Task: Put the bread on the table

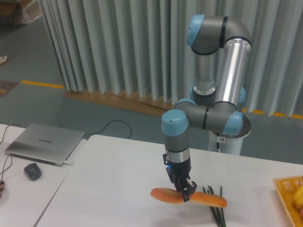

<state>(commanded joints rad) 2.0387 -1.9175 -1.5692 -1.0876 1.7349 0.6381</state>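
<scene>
Jaws [183, 194] grip the bread [188, 197] at its middle, level above the table [118, 189].

The gripper [182, 191] points straight down and is clamped across the middle of the bread [188, 197], which lies nearly level, its right end a little lower. The loaf sits low over the table [113, 184]. Its right end overlaps the green stalks [216, 208]. A laptop [43, 143] and mouse [32, 171] lie on the desk [28, 194] at left. A yellow basket [287, 198] shows at the right edge.
</scene>
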